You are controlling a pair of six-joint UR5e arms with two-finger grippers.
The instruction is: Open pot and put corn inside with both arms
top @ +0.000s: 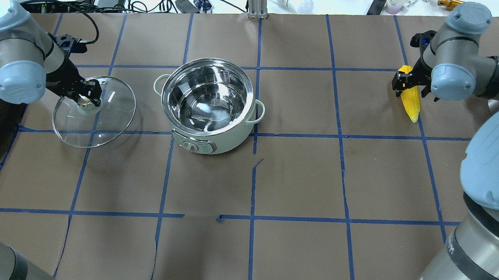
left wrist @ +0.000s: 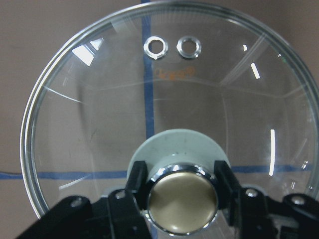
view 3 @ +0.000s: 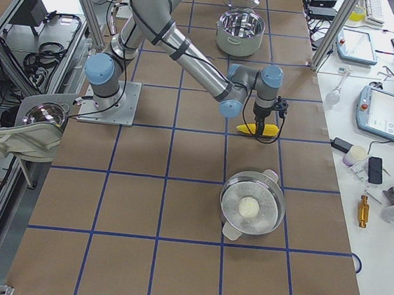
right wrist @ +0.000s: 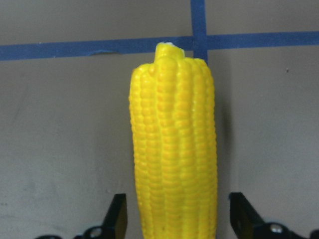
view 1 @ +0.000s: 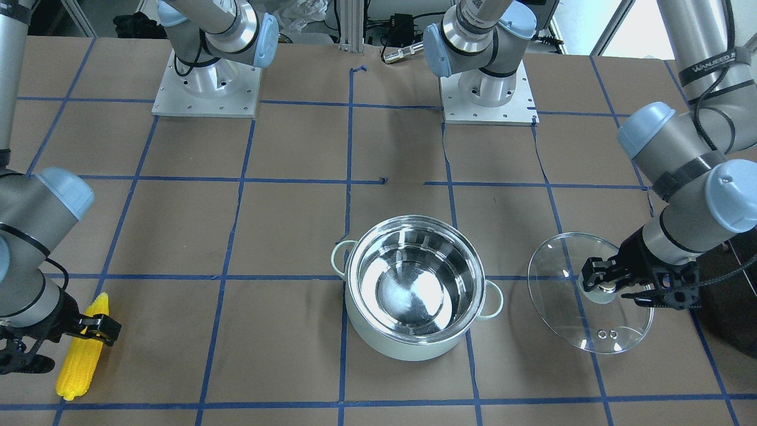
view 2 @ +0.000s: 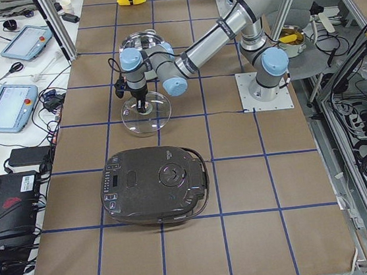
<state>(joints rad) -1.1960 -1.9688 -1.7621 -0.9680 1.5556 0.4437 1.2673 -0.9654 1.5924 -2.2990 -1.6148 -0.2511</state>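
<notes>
R gripper jaws spread astride corn: pinch mid-cob squarely; L gripper clenched on lid knob, pot uncovered.

I see a pale mint-green pot with a mirror-bright steel inside. At its three o'clock in the front-facing view, the clear glass lid has a mint collar and a brushed gold knob. The corn cob, at nine o'clock, is bright yellow in neat kernel rows. The left end effector and right end effector are black. The surface is brown, gridded with blue tape.
</notes>
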